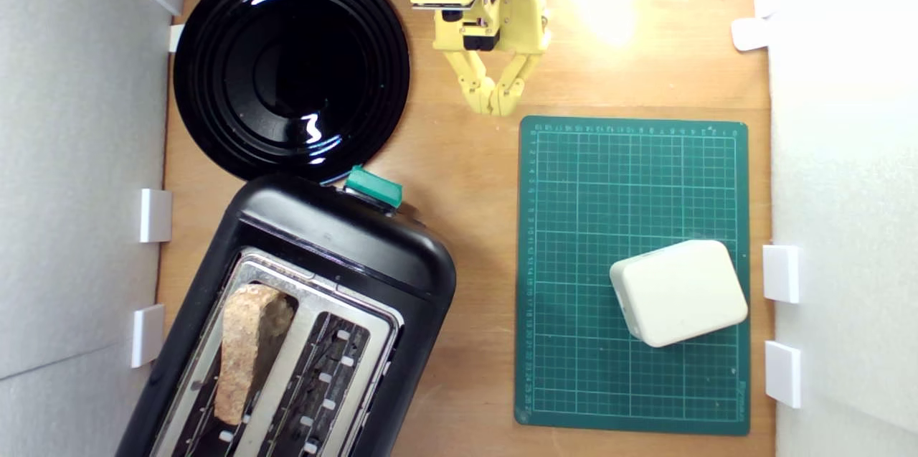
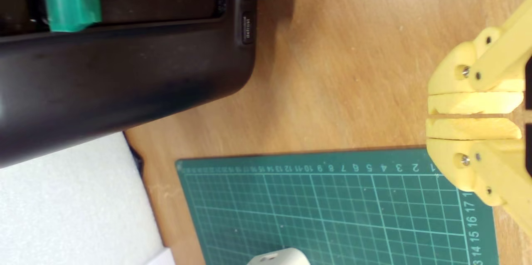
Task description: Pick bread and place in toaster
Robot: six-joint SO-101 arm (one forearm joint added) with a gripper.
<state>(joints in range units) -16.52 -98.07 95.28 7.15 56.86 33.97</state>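
We see the bread point(image 1: 244, 346) standing on edge in one slot of the toaster point(image 1: 344, 242), the slot nearer the exterior view's left, at the lower left of that frame. Its brown crust faces up, and the slot beside it holds nothing but its wire guides. The toaster sits at an angle on the wooden surface point(image 1: 466, 177), with its green lever knob point(image 1: 373, 186) at the end nearest the black plate point(image 1: 290, 66) in the upper left.

Our yellow hand point(image 1: 493, 104) hangs at the top centre of the exterior view, above bare wood, well apart from the toaster. Its two fingers are pressed together with nothing between them; the wrist view shows only a thin seam where they meet point(image 2: 471, 115).

At the right of the exterior view lies a green cutting mat point(image 1: 631, 191), and a cream-white box point(image 1: 678, 292) rests on its lower right part.
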